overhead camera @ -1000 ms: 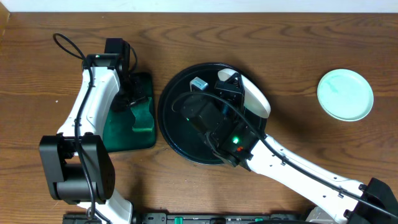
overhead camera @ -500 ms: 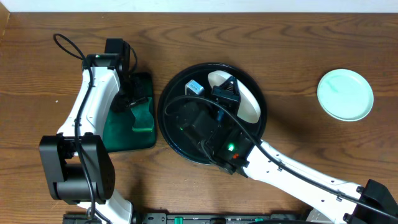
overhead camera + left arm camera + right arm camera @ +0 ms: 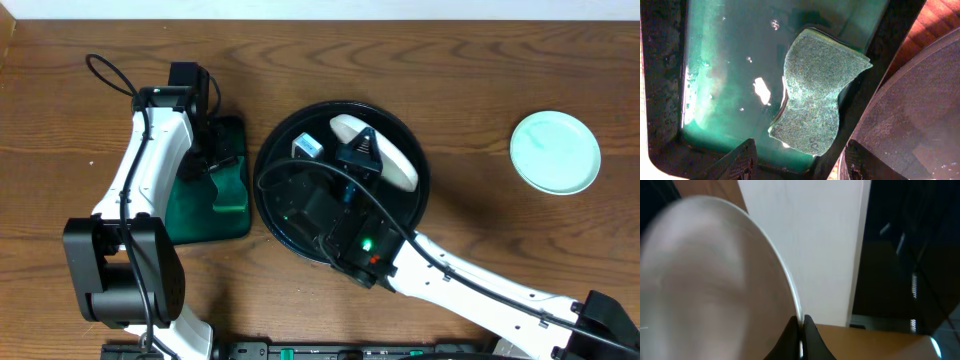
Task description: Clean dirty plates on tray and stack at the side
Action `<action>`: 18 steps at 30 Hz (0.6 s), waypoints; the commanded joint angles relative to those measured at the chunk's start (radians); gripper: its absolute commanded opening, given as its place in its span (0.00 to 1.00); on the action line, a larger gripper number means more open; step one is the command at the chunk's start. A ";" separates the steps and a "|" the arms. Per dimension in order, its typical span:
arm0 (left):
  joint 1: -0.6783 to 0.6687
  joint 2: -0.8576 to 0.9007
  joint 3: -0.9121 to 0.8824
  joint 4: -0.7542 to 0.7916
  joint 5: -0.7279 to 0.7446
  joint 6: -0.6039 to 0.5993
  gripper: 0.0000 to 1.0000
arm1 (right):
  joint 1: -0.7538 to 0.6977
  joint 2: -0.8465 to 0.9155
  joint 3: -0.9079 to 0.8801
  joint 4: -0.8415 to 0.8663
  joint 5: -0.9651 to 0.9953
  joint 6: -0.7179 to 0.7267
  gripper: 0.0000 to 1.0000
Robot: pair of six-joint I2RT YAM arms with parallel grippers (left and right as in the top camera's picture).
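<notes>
My right gripper (image 3: 358, 146) is shut on the rim of a white plate (image 3: 392, 160) and holds it tilted on edge above the black tray (image 3: 272, 200). The right wrist view shows the plate (image 3: 715, 280) blurred, its thin rim pinched between the fingertips of the right gripper (image 3: 801, 325). A pale mint plate (image 3: 555, 152) lies flat on the wooden table at the far right. My left gripper (image 3: 797, 162) hangs open over a green sponge (image 3: 815, 100), apart from it. Part of the tray (image 3: 910, 115) shows on the right of the left wrist view.
The sponge lies in a small rectangular dark green tray (image 3: 195, 215), wet inside, just left of the black tray. The right arm's body (image 3: 340, 215) covers much of the black tray. Brown wood tabletop (image 3: 480, 90) lies between the tray and the mint plate.
My right gripper has carried the white plate leftward, from overhanging the tray's right rim to fully over the tray. The left arm has not moved.
</notes>
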 commanded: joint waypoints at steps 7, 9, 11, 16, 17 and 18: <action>0.007 0.011 -0.015 -0.003 -0.012 0.006 0.58 | 0.000 -0.010 0.001 -0.022 0.122 0.106 0.01; 0.007 0.011 -0.015 -0.002 -0.012 0.006 0.58 | 0.003 -0.012 0.001 -0.039 0.036 0.145 0.01; 0.007 0.011 -0.015 0.005 -0.011 0.006 0.58 | -0.029 -0.011 0.001 -0.063 -0.017 0.169 0.01; 0.007 0.011 -0.015 0.001 -0.012 0.006 0.58 | -0.015 -0.013 0.000 -0.092 -0.045 0.215 0.01; 0.007 0.011 -0.015 0.001 -0.011 0.006 0.58 | -0.065 -0.013 0.000 -0.091 -0.043 0.259 0.01; 0.007 0.011 -0.015 -0.002 -0.011 0.006 0.58 | -0.114 -0.013 0.000 -0.092 -0.006 0.283 0.01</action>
